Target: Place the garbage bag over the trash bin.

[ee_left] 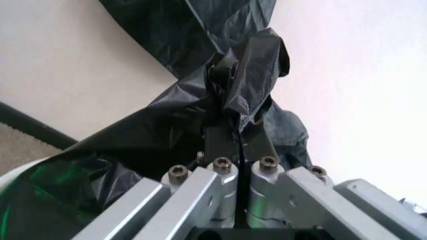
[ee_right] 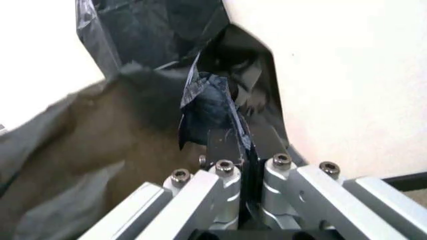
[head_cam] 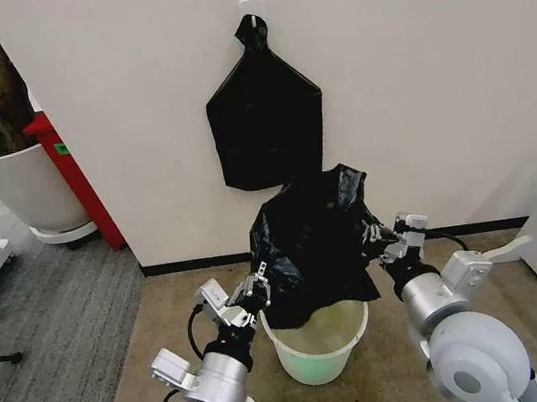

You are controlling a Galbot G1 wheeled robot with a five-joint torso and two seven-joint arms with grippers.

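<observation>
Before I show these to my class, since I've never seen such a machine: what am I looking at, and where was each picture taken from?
It is a two-armed wheeled robot. The wide picture comes from a camera on its head, looking down at the floor by a white wall. The two close pictures come from cameras on its wrists. The left gripper and the right gripper are each shut on an edge of the black garbage bag, holding it spread above the white trash bin, which stands on the carpet. In the wrist pictures the film is bunched between the left fingers and the right fingers. A flat black sheaf hangs on the wall behind. A planter stands farther left.
</observation>
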